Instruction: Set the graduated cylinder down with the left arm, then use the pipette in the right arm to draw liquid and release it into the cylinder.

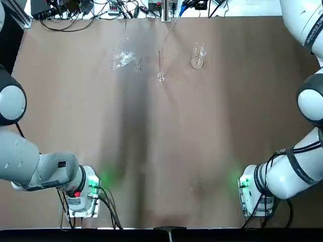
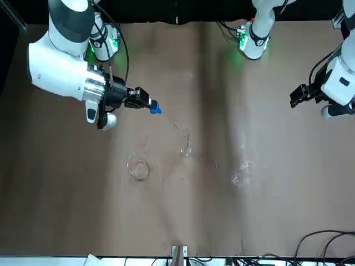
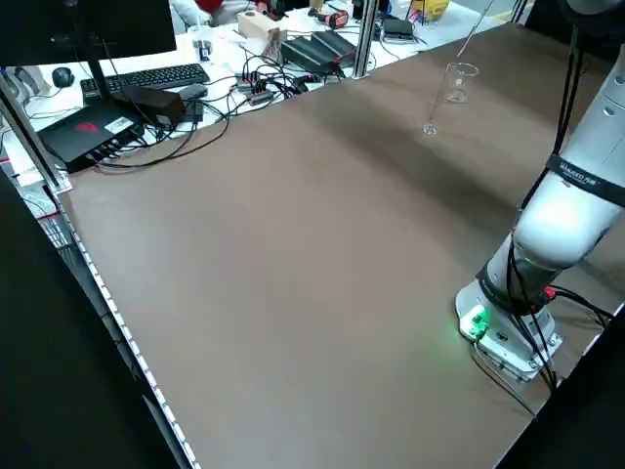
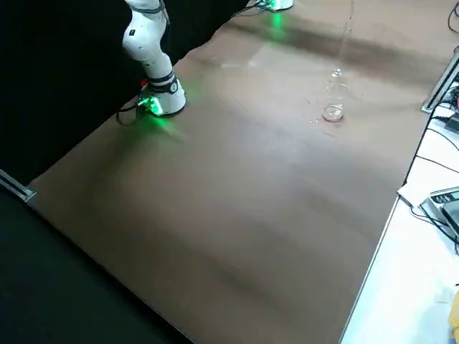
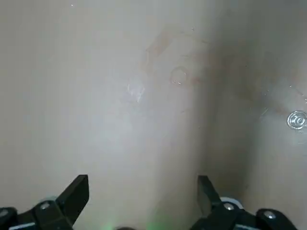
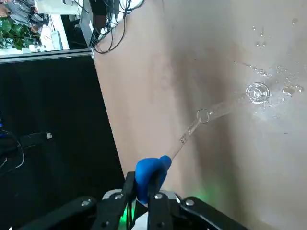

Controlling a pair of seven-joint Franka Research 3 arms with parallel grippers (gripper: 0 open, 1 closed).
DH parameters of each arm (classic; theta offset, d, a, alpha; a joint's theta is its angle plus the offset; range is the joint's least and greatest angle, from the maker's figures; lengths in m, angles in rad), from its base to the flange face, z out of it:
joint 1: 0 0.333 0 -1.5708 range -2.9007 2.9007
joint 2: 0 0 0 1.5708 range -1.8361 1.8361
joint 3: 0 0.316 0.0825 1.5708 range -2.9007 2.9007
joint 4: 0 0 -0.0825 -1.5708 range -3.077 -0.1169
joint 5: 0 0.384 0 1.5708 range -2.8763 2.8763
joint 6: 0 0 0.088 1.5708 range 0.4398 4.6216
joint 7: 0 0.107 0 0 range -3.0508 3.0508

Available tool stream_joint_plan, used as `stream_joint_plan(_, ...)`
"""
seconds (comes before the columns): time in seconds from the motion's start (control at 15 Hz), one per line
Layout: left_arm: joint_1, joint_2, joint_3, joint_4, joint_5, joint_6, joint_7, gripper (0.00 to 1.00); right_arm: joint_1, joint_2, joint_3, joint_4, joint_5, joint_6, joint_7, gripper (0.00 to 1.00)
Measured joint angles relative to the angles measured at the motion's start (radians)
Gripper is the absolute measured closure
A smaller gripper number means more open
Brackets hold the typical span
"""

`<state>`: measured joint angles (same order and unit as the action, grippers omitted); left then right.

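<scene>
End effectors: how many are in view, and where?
2. The right end effector holds the pipette by its blue bulb, near the graduated cylinder's mouth; the left end effector hangs open above the table's left side.

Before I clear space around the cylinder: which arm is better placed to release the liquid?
The right, I'd judge: its gripper grips the pipette, tip at the graduated cylinder's mouth. The left gripper is open, away from it.

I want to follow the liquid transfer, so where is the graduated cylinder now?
In the top view, the graduated cylinder stands at the table's far side, just left of the beaker, with the pipette's tip at its mouth.
</scene>
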<state>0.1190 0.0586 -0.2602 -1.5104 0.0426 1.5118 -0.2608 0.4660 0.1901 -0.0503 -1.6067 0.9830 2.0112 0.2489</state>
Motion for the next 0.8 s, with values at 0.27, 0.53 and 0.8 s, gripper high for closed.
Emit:
stream_joint_plan(0.27, 0.000, 0.000, -0.001, 0.000, 0.000, 0.000, -0.001, 0.00, 0.018, 0.000, 0.000, 0.000, 0.000, 0.024, 0.002, 0.86)
stream_joint_plan(0.53, -0.002, 0.000, -0.003, 0.000, 0.000, 0.000, -0.001, 0.00, 0.029, 0.002, 0.000, -0.001, 0.000, 0.041, 0.002, 0.86)
stream_joint_plan(0.8, -0.004, 0.000, -0.005, 0.000, 0.000, 0.000, -0.001, 0.00, 0.030, 0.002, -0.001, -0.001, -0.001, 0.041, 0.002, 0.86)
